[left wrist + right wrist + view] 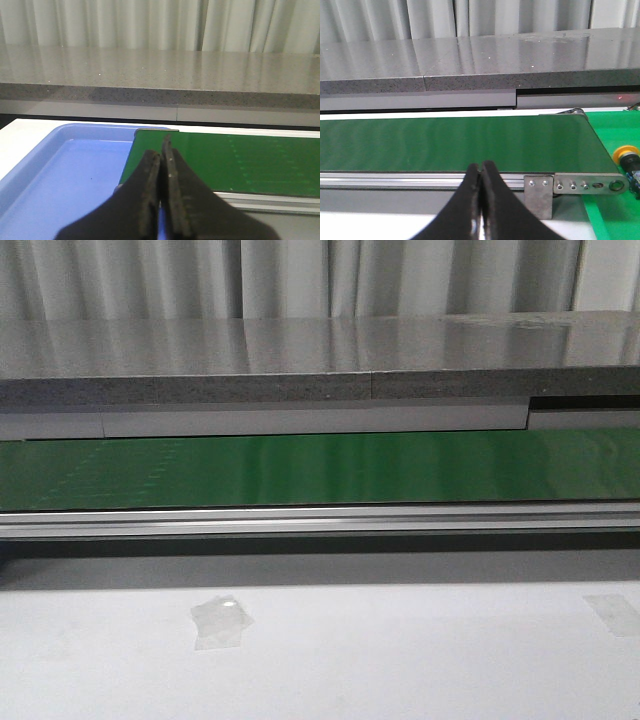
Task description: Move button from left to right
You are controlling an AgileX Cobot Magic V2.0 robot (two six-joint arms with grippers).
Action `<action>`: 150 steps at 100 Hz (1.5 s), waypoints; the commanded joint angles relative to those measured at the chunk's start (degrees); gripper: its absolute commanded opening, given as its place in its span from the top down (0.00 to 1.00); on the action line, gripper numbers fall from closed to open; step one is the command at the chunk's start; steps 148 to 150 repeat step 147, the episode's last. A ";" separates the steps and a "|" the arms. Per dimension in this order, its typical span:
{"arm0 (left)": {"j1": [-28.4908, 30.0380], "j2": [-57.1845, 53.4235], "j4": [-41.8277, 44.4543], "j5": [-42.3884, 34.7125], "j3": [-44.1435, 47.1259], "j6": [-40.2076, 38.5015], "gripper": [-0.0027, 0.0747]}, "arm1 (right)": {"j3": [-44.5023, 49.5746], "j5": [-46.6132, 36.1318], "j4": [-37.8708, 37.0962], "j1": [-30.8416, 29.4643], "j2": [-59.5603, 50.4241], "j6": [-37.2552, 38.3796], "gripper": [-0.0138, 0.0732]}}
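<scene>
The button (629,161), a yellow-orange cap on a dark body, lies at the picture's right edge in the right wrist view, on a green surface past the end of the belt (460,142). It does not show in the front view or the left wrist view. My right gripper (481,167) is shut and empty, in front of the belt's metal rail and well to the left of the button. My left gripper (163,150) is shut and empty too, hanging over the near corner where a blue tray (65,175) meets the belt (230,160). Neither gripper appears in the front view.
The green conveyor belt (320,468) runs across the front view with an aluminium rail (320,520) along its near side. Behind it a grey stone counter (320,360) and curtains. Two tape patches (220,620) lie on the white table. A metal bracket (585,185) ends the rail.
</scene>
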 commanded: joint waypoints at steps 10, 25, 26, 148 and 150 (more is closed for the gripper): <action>-0.38 -1.93 -2.58 -4.83 2.64 -0.58 0.99 | -0.81 -4.39 -0.02 0.11 -1.09 -0.19 0.92; -0.38 -1.93 -2.58 -4.83 2.64 -0.58 0.99 | -0.81 -4.39 -0.02 0.11 -1.09 -0.19 0.92; -0.38 -1.93 -2.58 -4.83 2.64 -0.58 0.99 | -0.81 -4.39 -0.02 0.11 -1.09 -0.19 0.92; -0.52 -1.93 -2.58 -4.63 2.64 -0.58 0.99 | -0.81 -4.39 -0.02 0.11 -1.09 -0.19 0.92; -0.52 -1.93 -2.58 -4.63 2.64 -0.58 0.99 | -0.81 -4.39 -0.02 0.11 -1.09 -0.19 0.92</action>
